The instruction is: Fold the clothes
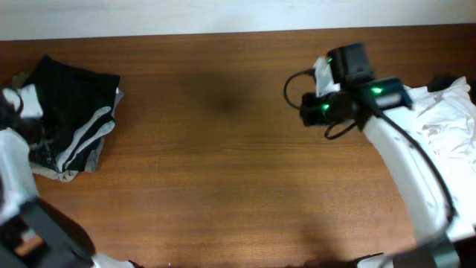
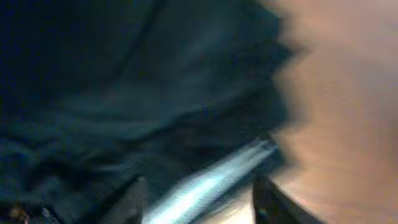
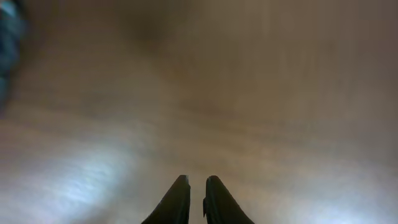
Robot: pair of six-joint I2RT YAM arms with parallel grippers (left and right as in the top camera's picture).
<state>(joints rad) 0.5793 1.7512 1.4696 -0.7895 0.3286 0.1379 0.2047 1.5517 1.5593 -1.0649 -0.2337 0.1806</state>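
A pile of dark clothes, black with grey and white striped edges, lies at the table's left end. A heap of white clothes lies at the right edge. My left gripper hovers close over the dark pile, its fingers apart, with black cloth and a pale stripe below it; the view is blurred. My right gripper is above bare wood, left of the white heap. In the right wrist view its fingers are nearly together with nothing between them.
The brown wooden table spans the view. A pale wall strip runs along the far edge. My left arm comes up along the left edge, and my right arm comes up along the right side.
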